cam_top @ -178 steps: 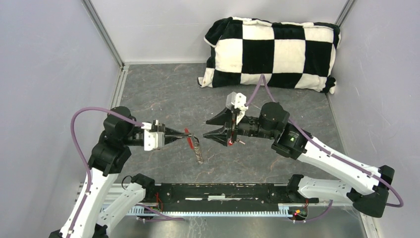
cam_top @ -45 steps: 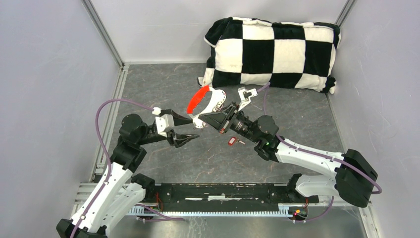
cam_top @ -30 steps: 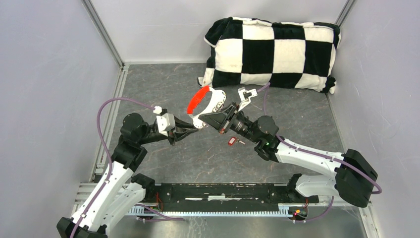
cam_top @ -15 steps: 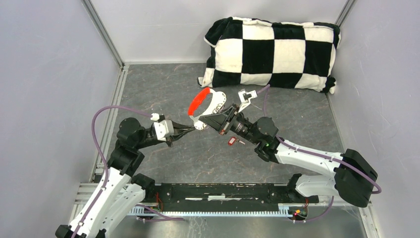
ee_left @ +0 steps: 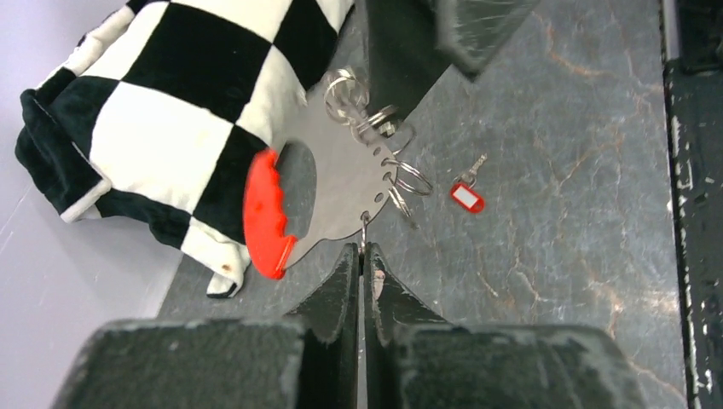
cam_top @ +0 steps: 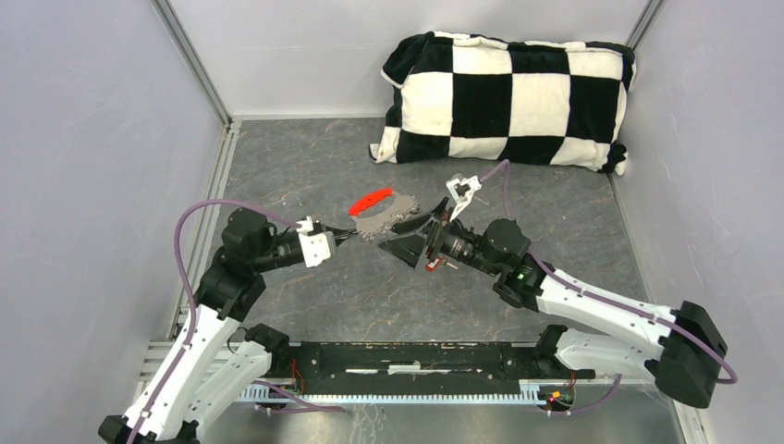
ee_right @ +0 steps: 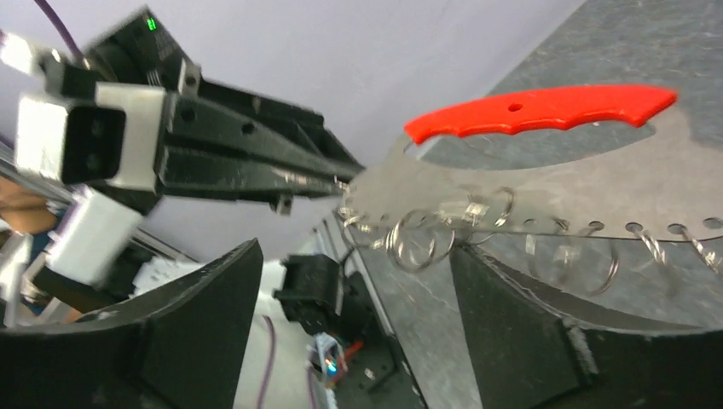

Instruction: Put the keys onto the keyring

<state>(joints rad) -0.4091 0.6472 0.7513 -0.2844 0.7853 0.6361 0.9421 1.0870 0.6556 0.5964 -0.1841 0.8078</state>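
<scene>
Nearest the key (ee_left: 466, 197): right gripper (cam_top: 408, 237).
Clamped in left gripper (ee_left: 361, 256): keyring (ee_left: 341, 183). Spread-apart right gripper hangs above key, midway between side edges.

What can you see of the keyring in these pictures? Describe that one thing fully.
The keyring is a thin, flat grey metal plate with a wavy bright-red grip along one edge, beside an opening. A row of small holes on the opposite edge carries several silver split rings. It is held in the air, pinched at one corner by the left gripper. No key shows on it.
</scene>
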